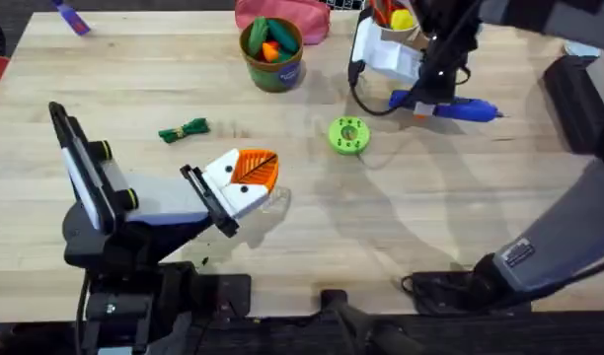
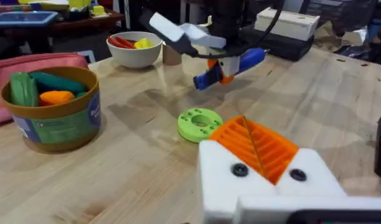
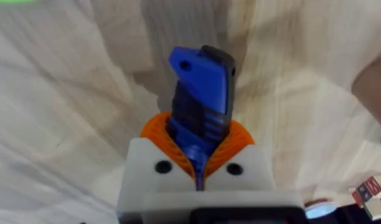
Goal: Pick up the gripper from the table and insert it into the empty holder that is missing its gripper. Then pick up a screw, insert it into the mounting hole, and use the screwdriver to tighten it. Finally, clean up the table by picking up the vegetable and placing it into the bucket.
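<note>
Right gripper [image 3: 197,165] pinching the screwdriver [image 3: 200,93].
We read no legible writing on the bucket [image 2: 53,109] label; left gripper [image 2: 259,155] pressed together.

Even, bright indoor light falls on the pale wooden table [image 1: 312,247], soft and from above. Shadows are faint and diffuse: in the overhead view a broad grey one spreads over the wood from the centre toward 5 o'clock, and the green disc [image 1: 347,135] casts a small dark one just beneath itself. At 4 o'clock the right arm [image 1: 568,237] looms large, grey and blurred. In the left wrist view the near white fingers [image 2: 265,186] are fairly crisp and the background softer. The right wrist view is blurred throughout, the wood grain smeared toward its edges.
</note>
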